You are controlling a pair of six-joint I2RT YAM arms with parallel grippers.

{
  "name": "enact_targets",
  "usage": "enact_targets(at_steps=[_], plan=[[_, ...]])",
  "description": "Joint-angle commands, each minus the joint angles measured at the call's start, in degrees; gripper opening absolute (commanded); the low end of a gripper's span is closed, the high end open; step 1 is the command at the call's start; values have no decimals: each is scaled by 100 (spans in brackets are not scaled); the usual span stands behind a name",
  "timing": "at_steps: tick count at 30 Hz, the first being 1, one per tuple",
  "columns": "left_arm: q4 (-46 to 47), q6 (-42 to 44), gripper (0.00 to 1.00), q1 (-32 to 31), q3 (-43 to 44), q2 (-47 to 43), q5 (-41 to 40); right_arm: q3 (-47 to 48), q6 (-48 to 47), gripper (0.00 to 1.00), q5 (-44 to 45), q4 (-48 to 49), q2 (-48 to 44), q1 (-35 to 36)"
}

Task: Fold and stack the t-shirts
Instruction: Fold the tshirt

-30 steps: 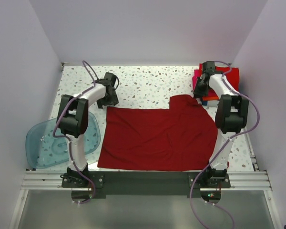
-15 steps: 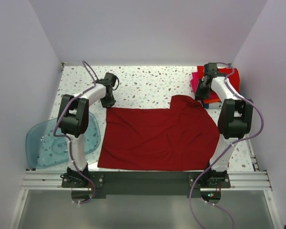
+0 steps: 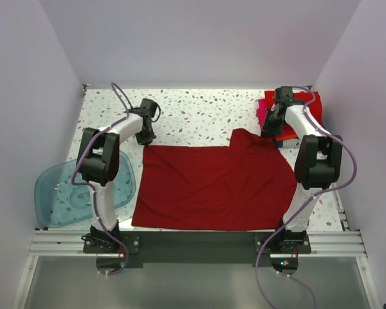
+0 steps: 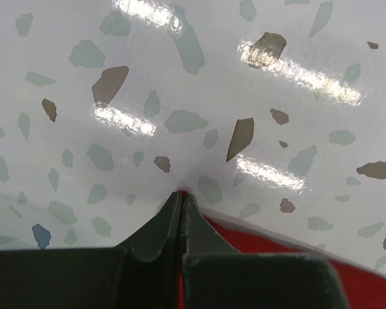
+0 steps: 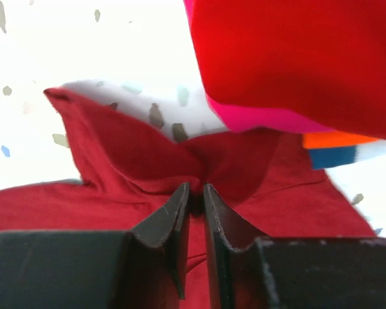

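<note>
Dark red cloth fills the middle of the table (image 3: 206, 109): one dark red t-shirt (image 3: 212, 183) spread flat, its near hem along the arms' bases. One folded stack (image 3: 302, 103) sits in the far right corner, touching the spread shirt's far right corner, and one translucent blue tub (image 3: 58, 193) hangs off the left side. Two grippers work the far edge. Compared with a second ago, the right gripper (image 3: 267, 133) has moved slightly up and sideways at the shirt's raised far right corner, while the left gripper (image 3: 144, 136) has slid nearer to the far left corner. The overhead camera hides both sets of fingertips. The right wrist camera shows its jaws nearly together over a bunched fold of dark red cloth, and counts four layers in the stack: bright red shirt (image 5: 296, 58), magenta shirt (image 5: 257, 119), orange shirt (image 5: 338, 138), and blue-and-white shirt (image 5: 334, 156). The left wrist camera shows its jaws pressed together at the shirt's very corner, seemingly pinching a sliver of red.
</note>
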Motion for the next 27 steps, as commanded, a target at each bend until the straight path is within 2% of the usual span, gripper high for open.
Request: enact_targets(at_steps=[1, 5, 10, 13, 14, 15, 26, 27], plan=[[181, 109, 0, 11, -160, -404, 38, 26, 16, 20, -435, 11, -85, 54], [199, 101, 0, 11, -222, -554, 82, -123, 16, 25, -558, 117, 81, 54], [173, 109, 0, 11, -275, -651, 82, -281, 7, 25, -532, 222, 143, 54], [190, 118, 0, 11, -336, -747, 90, -343, -46, 15, -514, 231, 170, 45], [199, 118, 0, 11, -363, -835, 91, -361, -54, 4, -523, 214, 144, 54], [225, 127, 0, 2, -424, -879, 91, -387, -63, 0, -549, 222, 126, 45], [393, 285, 0, -7, -1039, -1740, 266, -888, -327, 0, -163, -436, -945, 45], [401, 303, 0, -7, -1127, -1802, 266, -923, -336, 0, -120, -576, -1042, -112]])
